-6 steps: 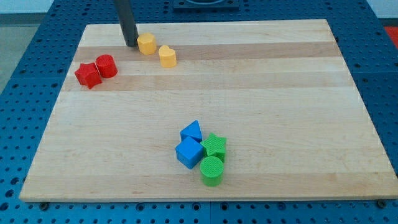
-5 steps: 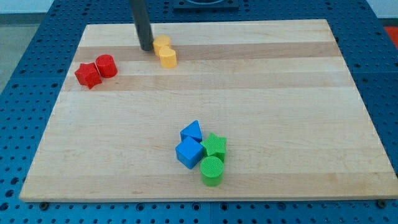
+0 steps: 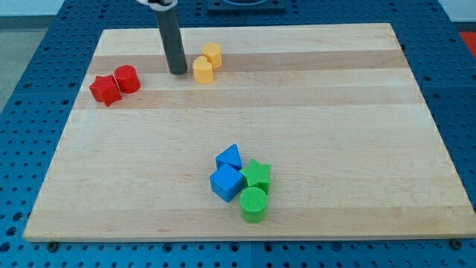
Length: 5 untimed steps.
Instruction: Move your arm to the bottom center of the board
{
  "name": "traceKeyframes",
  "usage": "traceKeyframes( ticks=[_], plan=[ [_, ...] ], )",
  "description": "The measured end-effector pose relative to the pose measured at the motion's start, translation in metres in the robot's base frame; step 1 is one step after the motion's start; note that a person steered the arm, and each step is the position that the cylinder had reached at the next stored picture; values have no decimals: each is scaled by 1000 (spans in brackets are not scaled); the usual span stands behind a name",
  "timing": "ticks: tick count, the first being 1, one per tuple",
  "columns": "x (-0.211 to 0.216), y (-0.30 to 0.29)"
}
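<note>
My tip point(image 3: 178, 71) rests on the wooden board point(image 3: 335, 134) near the view's top left. It stands just left of two yellow blocks: a heart-like one point(image 3: 202, 70) and a hexagonal one point(image 3: 213, 53) behind it. A red star point(image 3: 105, 90) and a red cylinder-like block point(image 3: 127, 78) lie further left. Near the bottom centre sit a blue triangular block point(image 3: 230, 157), a blue cube point(image 3: 226, 183), a green star point(image 3: 257, 174) and a green cylinder point(image 3: 253, 204), all far below my tip.
The board lies on a blue perforated table point(image 3: 30, 89) that surrounds it on all sides.
My tip moved right and then down toward the view's bottom. It pushed the yellow hexagonal block to the right, past the yellow heart-like block, which shifted slightly.
</note>
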<state>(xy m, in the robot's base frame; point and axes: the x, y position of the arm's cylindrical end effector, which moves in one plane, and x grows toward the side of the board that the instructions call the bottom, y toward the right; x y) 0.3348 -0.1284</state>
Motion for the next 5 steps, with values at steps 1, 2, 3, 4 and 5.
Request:
traceKeyframes(
  ticks=[1,2,3,4,5],
  plan=[
    [60,0],
    [147,0],
    [236,0],
    [284,1],
    [283,34]
  ],
)
